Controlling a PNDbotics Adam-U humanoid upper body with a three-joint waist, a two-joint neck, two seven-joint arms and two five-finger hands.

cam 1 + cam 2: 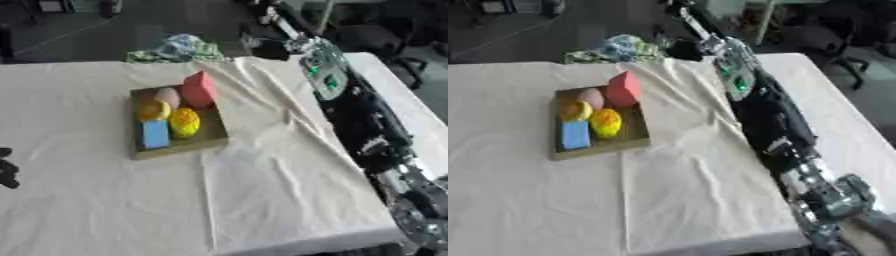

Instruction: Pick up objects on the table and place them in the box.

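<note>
1. Cloth first: your bench [262, 210] is draped in a wrinkled white sheet, and nearest you nothing sits on it.
2. Your left hand [7, 172] just peeks in at the left edge of the left eye view, a dark shape over the sheet; you cannot tell whether its fingers are straight or curled.
3. Your right arm [776, 125] runs up the right side, black with silver joints, stretching away toward the far edge of the bench.
4. Your right hand [682, 50] is the dark shape at the end of that arm, beyond the bench's far edge; its fingers cannot be made out either.
5. Mid-bench, left of centre, sits the box [210, 140], a shallow tan tray.
6. Inside it: a blue block [155, 134] at the near left, a yellow round object [184, 122] just beside it, a smaller yellow piece [155, 110] behind, then a pinkish rounded piece [167, 96].
7. A red block [199, 89] stands at the box's far right corner.
8. Beyond the far edge lies a bundle of green and blue material [179, 49].
</note>
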